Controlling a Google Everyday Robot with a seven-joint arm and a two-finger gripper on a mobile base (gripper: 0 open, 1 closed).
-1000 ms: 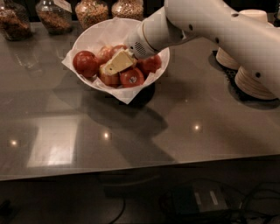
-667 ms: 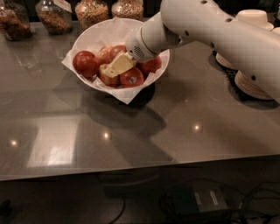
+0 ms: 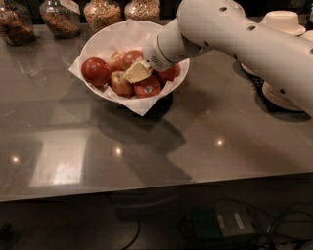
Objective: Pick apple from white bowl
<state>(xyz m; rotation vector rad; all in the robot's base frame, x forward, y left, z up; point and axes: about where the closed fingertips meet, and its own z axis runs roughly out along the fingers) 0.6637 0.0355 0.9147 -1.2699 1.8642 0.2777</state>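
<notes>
The white bowl (image 3: 105,41), lined with crumpled white paper, stands on the grey counter at the upper left and holds several apples. A red apple with a yellow-green blush (image 3: 118,84) lies at the front of the pile. A red apple with a white sticker (image 3: 147,88) lies to its right, and a dark red apple (image 3: 95,71) to its left. My gripper (image 3: 137,72) reaches in from the right on the white arm and sits down among the apples. It touches the top right of the blushed apple and hides the middle of the pile.
Glass jars of grains (image 3: 101,13) line the back edge behind the bowl. Stacked beige disposable bowls (image 3: 283,22) stand at the right, partly behind my arm (image 3: 244,41). The counter's front edge (image 3: 156,188) runs across below, with cables on the floor under it.
My gripper has sunk slightly deeper into the apple pile, and the arm has shifted a little over the bowl. The apples have not visibly moved.
</notes>
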